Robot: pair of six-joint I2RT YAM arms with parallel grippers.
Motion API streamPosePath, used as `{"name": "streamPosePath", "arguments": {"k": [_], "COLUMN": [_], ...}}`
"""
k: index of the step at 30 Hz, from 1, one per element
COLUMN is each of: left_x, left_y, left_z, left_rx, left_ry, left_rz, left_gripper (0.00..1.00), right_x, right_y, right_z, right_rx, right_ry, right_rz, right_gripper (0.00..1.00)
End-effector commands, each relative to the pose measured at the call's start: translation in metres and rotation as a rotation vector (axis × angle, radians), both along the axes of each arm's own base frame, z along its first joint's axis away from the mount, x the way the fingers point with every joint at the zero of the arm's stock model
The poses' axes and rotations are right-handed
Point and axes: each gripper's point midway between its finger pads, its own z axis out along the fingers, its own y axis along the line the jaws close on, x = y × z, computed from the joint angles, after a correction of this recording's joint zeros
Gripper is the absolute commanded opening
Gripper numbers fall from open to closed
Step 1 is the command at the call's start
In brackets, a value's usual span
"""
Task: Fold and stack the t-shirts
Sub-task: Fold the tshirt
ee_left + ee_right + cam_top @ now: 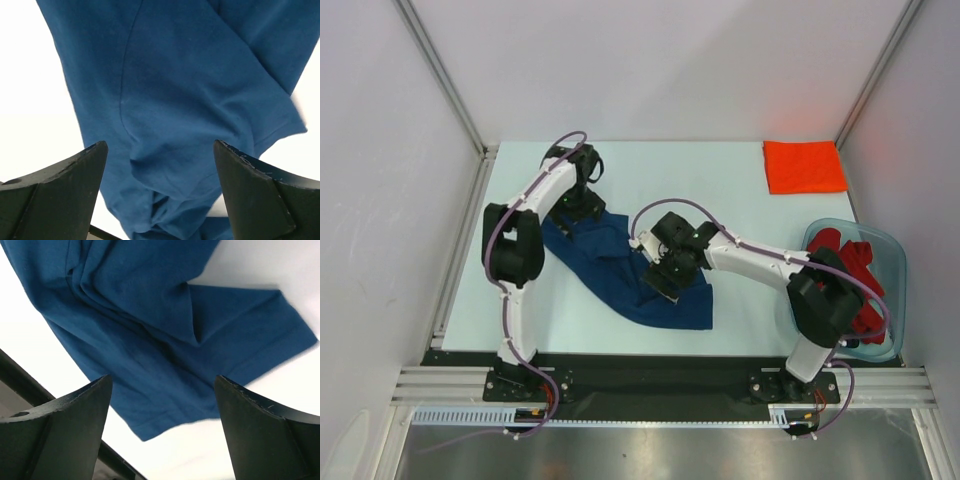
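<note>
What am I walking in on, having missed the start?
A robot is working on a rumpled navy t-shirt on the table. Its left hand and right hand are both open over it, gripping nothing. A folded orange t-shirt lies at the far right corner; red t-shirts wait in the clear tub.

navy t-shirt [603,262]: soft matt cloth | tub [898,282]: clear glossy plastic | fingers [55,200]: matt black, scuffed

table [720,190] | navy t-shirt [610,265] rumpled | orange t-shirt [804,166] folded | plastic tub [900,300]
</note>
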Motion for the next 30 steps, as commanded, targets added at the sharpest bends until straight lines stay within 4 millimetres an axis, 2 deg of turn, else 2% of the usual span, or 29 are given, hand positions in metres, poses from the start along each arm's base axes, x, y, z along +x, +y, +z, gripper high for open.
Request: {"name": "streamPosePath", "arguments": {"k": [1, 5, 11, 14, 15, 16, 19, 21, 23, 27, 28, 30], "left_x": [0.010, 0.009, 0.014, 0.019, 0.021, 0.023, 0.036, 0.052, 0.064, 0.090, 0.094, 0.108], "left_y": [-0.004, -0.002, 0.009, 0.008, 0.011, 0.011, 0.013, 0.013, 0.010, 0.009, 0.009, 0.003], "left_z": [0.007, -0.012, -0.041, -0.057, -0.062, -0.065, -0.075, -0.083, -0.082, -0.080, -0.079, -0.078], "left_rx": [-0.029, -0.043, -0.031, -0.060, -0.060, -0.074, -0.105, -0.138, -0.175, -0.215, -0.216, -0.258], "left_ry": [-0.016, 0.073, 0.135, 0.154, 0.163, 0.171, 0.172, 0.139, 0.108, 0.030, 0.011, -0.045], "left_rz": [0.113, 0.150, 0.162, 0.174, 0.182, 0.180, 0.167, 0.142, 0.095, 0.033, 0.011, -0.025], "left_gripper": [0.93, 0.93, 0.93, 0.92, 0.92, 0.92, 0.90, 0.89, 0.87, 0.81, 0.81, 0.81], "right_x": [0.009, 0.017, 0.032, 0.033, 0.031, 0.023, 0.007, -0.013, -0.034, -0.063, -0.070, -0.090], "right_y": [0.015, 0.017, -0.002, -0.015, -0.015, -0.023, -0.032, -0.041, -0.040, -0.036, -0.033, -0.019], "right_z": [-0.005, -0.011, -0.040, -0.051, -0.049, -0.056, -0.059, -0.067, -0.069, -0.069, -0.068, -0.063], "right_rx": [0.085, 0.138, 0.047, -0.033, -0.034, -0.055, -0.079, -0.106, -0.102, -0.096, -0.091, -0.061], "right_ry": [0.048, 0.111, 0.103, 0.058, 0.049, 0.058, 0.061, 0.092, 0.131, 0.215, 0.245, 0.296], "right_rz": [0.094, 0.093, 0.012, -0.052, -0.065, -0.081, -0.167, -0.210, -0.272, -0.412, -0.470, -0.470], "right_gripper": [0.89, 0.88, 0.90, 0.91, 0.91, 0.91, 0.92, 0.92, 0.92, 0.92, 0.91, 0.92]}}
